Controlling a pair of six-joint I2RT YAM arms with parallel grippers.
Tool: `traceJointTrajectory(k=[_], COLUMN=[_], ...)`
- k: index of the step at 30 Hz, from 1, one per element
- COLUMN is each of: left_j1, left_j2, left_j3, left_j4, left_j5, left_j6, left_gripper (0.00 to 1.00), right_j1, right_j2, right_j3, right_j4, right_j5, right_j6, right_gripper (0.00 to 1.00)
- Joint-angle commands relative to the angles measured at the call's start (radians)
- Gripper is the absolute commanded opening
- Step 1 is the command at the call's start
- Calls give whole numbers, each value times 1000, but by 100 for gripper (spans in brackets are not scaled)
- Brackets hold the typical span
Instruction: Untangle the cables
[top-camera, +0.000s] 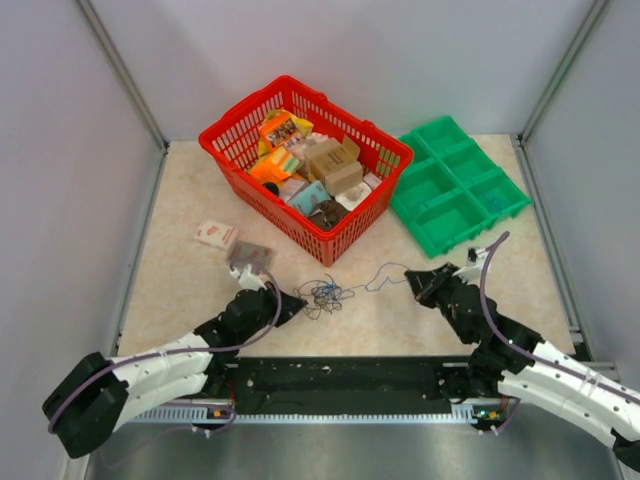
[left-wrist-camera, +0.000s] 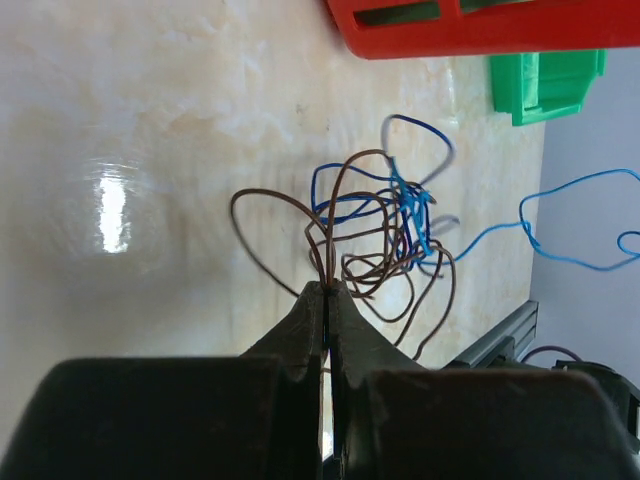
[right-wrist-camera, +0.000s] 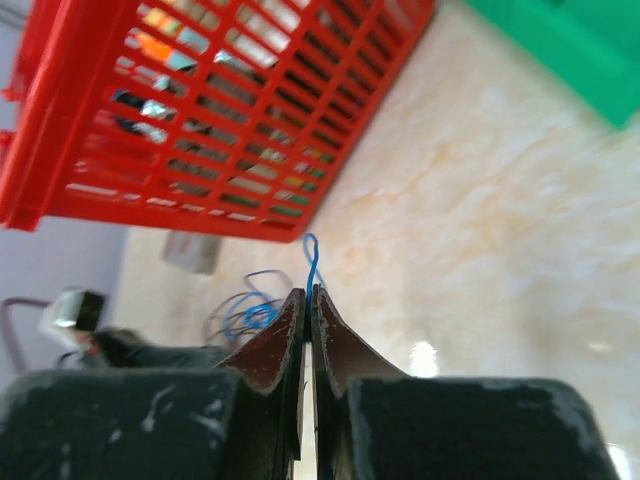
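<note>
Brown and blue cables (top-camera: 325, 293) lie knotted on the surface just in front of the red basket (top-camera: 262, 205). From above, we see the left jaws at the knot's edge and the right jaws well apart from it.

At the left wrist, our jaws are clamped on brown wire (left-wrist-camera: 325, 268), and a blue strand (left-wrist-camera: 565, 188) trails away sideways.

At the right wrist, our jaws are pinched shut on that strand's end, facing the basket.

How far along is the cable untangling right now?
Done: one blue strand trails out of the knot toward the right arm. In hand: left gripper pinches a brown wire, right gripper the blue strand. Left: the tangle between them is bunched, unseparated.
</note>
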Motion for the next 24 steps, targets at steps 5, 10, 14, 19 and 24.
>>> traceJointTrajectory(k=[5,10,14,19,24], left_j1=[3,1,3,3,3], left_j2=[-296,-441,-508,-559,-582], left_j3=[-7,-10,7,30,43], left_j4=[-333,-483,-592,-675,-715], left_j5=[-198,-282,-328,-368,-393], left_j6=[-29,-29,-36,-29,-24], left_gripper=[0,0,0,0,0], right_j1=[5,5,5,5,5], right_j2=[-98,-144,-174,-223,-272], right_j3=[235,339,405,497,594], right_j4=[-310,-313,-339,-367,-369], right_j5=[374,491,526,571,620], right_j6=[-375,-543,-552,-553,-632], right_gripper=[0,0,0,0,0])
